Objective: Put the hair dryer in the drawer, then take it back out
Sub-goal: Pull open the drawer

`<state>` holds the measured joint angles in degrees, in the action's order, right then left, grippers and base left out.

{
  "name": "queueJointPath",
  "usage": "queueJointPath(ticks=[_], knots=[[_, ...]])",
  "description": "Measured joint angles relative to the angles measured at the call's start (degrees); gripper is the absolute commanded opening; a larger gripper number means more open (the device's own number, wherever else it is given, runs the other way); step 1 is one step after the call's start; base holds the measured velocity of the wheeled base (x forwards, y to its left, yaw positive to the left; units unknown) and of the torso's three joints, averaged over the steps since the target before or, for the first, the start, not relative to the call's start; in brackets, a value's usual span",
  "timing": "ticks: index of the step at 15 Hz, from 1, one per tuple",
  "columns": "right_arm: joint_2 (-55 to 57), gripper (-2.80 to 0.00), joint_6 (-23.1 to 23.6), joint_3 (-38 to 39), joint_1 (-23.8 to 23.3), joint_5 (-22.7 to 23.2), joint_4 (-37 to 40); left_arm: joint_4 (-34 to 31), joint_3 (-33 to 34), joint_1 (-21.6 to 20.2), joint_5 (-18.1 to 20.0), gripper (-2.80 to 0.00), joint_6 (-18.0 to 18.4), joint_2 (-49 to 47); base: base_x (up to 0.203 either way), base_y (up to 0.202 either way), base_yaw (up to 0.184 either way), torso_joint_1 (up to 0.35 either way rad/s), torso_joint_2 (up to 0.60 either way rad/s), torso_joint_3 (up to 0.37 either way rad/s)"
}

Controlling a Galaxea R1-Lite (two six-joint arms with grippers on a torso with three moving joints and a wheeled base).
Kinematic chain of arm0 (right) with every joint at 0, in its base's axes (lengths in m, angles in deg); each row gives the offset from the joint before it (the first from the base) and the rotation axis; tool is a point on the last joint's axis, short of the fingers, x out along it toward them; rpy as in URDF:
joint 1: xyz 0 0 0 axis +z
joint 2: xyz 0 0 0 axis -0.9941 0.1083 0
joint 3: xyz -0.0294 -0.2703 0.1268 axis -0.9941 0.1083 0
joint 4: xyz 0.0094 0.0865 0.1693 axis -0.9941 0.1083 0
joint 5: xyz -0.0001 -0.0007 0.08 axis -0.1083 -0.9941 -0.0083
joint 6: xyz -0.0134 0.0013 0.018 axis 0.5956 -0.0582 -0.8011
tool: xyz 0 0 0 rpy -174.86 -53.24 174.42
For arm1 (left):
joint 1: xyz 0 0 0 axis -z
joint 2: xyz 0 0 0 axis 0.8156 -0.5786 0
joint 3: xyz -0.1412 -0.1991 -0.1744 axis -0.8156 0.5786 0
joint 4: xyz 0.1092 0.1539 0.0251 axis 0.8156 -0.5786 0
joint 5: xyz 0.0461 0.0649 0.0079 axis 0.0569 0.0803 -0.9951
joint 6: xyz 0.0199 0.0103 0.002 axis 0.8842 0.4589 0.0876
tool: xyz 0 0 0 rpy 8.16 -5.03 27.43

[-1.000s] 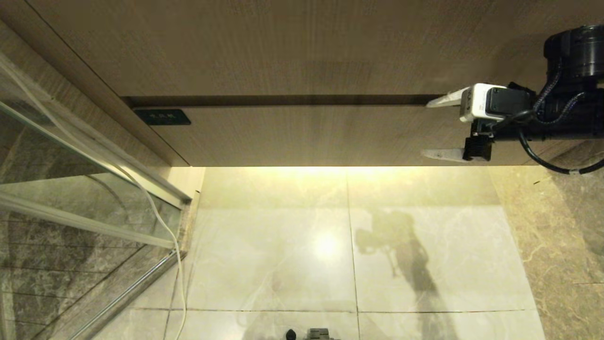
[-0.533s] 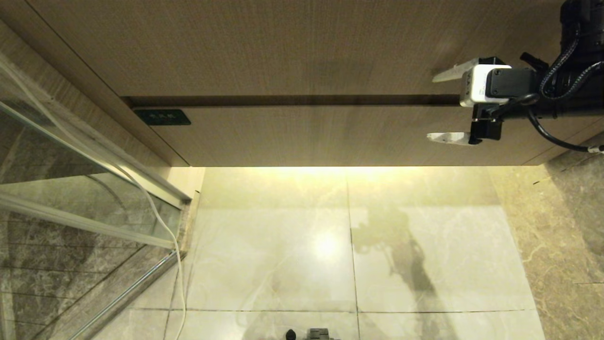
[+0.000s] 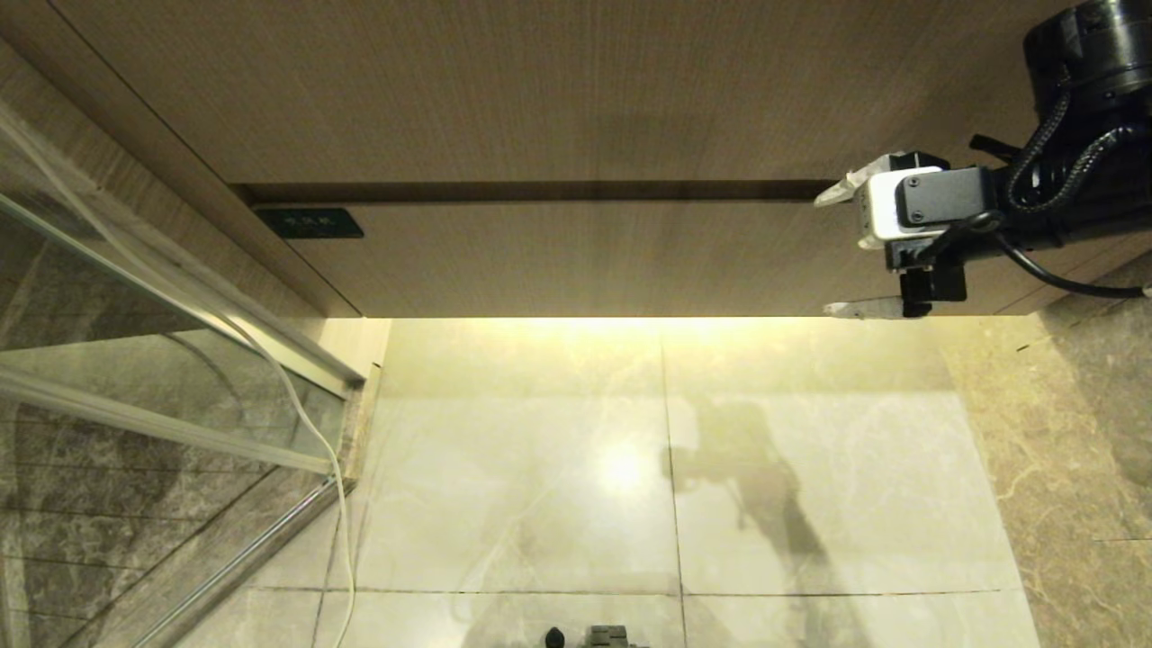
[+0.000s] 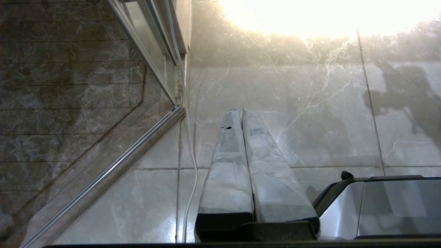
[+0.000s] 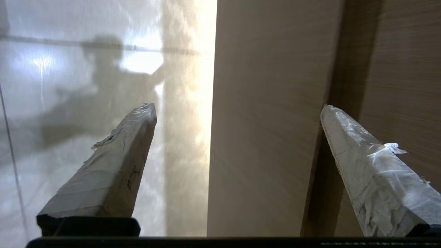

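- Right gripper [image 3: 832, 252] at the drawer [image 3: 576, 261] front's right end, fingers spread wide, nothing between them; one fingertip by the dark gap above, other near the lower edge.
- Drawer closed, flush under taller wood panel [image 3: 540, 90].
- Hair dryer not visible.
- Left gripper [image 4: 238, 112] pressed together, empty, pointing at the marble floor [image 4: 310, 120].

The drawer [image 3: 585, 259] sits shut directly beneath the taller panel [image 3: 504, 90], with the floor [image 3: 810, 468] below it. The glass partition [image 3: 135, 378] stands left of the drawer. The right gripper [image 3: 832, 252] hovers before the drawer's right end.
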<state>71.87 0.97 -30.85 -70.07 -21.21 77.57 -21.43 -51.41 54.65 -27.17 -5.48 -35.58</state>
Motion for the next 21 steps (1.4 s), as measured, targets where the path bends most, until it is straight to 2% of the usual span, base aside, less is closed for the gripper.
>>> queueJointPath(ticks=[2,4,7,10,16,21], knots=[[1.0,0.00,-2.8,-1.6,1.9,-6.0,1.6,0.0,0.0,0.0,0.0,-2.80,0.0,0.0,0.000,0.000,0.000,0.000,0.00,0.000],[1.8,0.00,-6.9,-2.4,3.7,-7.6,1.7,0.0,0.0,0.0,0.0,-2.80,0.0,0.0,0.000,0.000,0.000,0.000,0.00,0.000],[2.7,0.00,-9.9,-2.7,5.3,-10.9,1.3,0.0,0.0,0.0,0.0,-2.80,0.0,0.0,0.000,0.000,0.000,0.000,0.00,0.000],[3.8,0.00,-11.9,-2.9,5.7,-11.0,0.2,0.0,0.0,0.0,0.0,-2.80,0.0,0.0,0.000,0.000,0.000,0.000,0.00,0.000],[6.5,0.00,-12.2,-2.5,5.7,-10.5,-9.7,0.0,0.0,0.0,0.0,-2.80,0.0,0.0,0.000,0.000,0.000,0.000,0.00,0.000],[7.7,0.00,-12.6,-2.5,5.5,-10.6,-11.8,0.0,0.0,0.0,0.0,-2.80,0.0,0.0,0.000,0.000,0.000,0.000,0.00,0.000]])
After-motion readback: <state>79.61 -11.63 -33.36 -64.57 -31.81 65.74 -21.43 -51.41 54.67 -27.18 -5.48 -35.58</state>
